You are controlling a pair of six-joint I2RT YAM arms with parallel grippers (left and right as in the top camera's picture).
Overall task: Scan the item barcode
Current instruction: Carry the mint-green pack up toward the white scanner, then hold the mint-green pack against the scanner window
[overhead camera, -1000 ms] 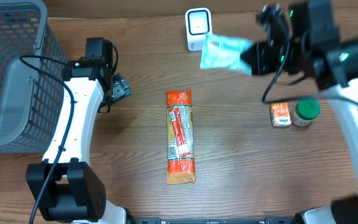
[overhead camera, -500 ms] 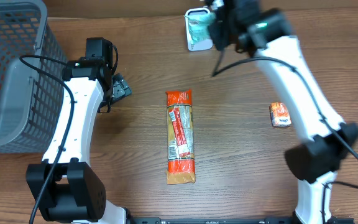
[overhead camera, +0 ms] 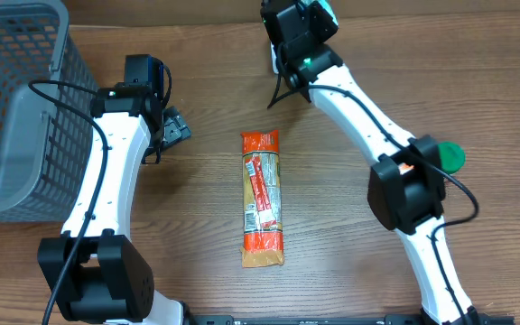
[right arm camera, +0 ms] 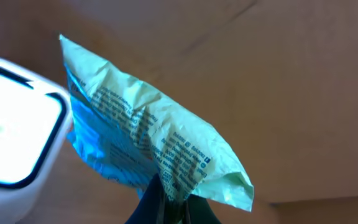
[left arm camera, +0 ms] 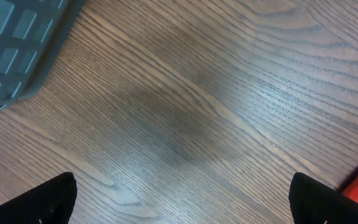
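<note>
Right hand (right arm camera: 169,202) clamped on the packet (right arm camera: 148,143) corner beside the scanner (right arm camera: 11,130); left hand (overhead camera: 171,128) apart; the crinkled wrapper may hide its barcode

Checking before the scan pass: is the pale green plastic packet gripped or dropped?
Gripped: the right wrist view shows the pale green plastic packet pinched at its lower edge by the shut right gripper.

From above, the light is bright and even. The wooden table (overhead camera: 332,271) looks sharp, with soft shadows beside the left arm (overhead camera: 106,181). The left wrist view shows a big dim shadow on the wood. The right wrist view looks orange and fuzzy behind the sharp green packet (right arm camera: 160,143). The scanner (right arm camera: 11,130) glows washed-out white.
</note>
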